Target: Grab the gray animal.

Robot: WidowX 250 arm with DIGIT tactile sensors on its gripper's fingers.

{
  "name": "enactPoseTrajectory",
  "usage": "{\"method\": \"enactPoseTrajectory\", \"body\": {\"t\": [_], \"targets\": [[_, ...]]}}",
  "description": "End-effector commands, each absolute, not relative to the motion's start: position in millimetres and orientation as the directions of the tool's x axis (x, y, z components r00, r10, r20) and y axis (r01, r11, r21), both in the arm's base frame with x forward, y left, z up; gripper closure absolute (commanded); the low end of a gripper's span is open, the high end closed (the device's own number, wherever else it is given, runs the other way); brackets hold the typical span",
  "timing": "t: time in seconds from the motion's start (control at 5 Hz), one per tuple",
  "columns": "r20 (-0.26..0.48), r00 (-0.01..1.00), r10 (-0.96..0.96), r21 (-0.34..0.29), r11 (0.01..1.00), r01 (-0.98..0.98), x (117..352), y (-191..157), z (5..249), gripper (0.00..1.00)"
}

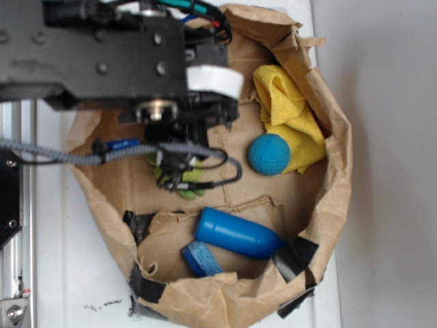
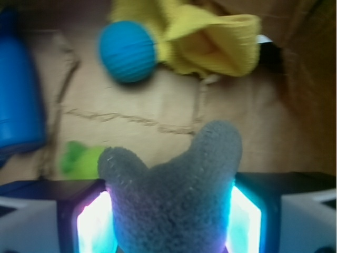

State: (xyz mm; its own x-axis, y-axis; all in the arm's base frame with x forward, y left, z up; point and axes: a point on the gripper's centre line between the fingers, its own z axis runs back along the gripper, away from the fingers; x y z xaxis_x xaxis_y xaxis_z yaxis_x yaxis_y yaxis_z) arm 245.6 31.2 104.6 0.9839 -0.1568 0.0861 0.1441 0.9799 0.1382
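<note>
Gray and fuzzy, the gray animal [image 2: 174, 195] sits squeezed between the two glowing fingers [image 2: 89, 226] of the gripper [image 2: 168, 226], which is closed tight on it. Two rounded flaps stick up from the toy. Behind it on the brown paper floor lie a teal ball [image 2: 127, 51], a yellow cloth [image 2: 205, 42], a bit of green plush toy [image 2: 81, 158] and a big blue bottle [image 2: 18, 95]. From outside, the black robot arm [image 1: 116, 61] reaches down into the paper bag [image 1: 334, 171].
</note>
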Motion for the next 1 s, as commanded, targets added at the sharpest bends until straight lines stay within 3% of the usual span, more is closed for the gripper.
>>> {"method": "enactPoseTrajectory", "body": {"t": [0.0,0.4,0.8], "targets": [[0.090,0.991,-0.097,0.147,0.986,0.083,263,4,151,1.00],[0.079,0.993,-0.093,-0.004,0.996,0.094,251,19,177,1.00],[0.097,0.990,-0.106,-0.054,0.992,0.112,245,25,182,1.00]]}}
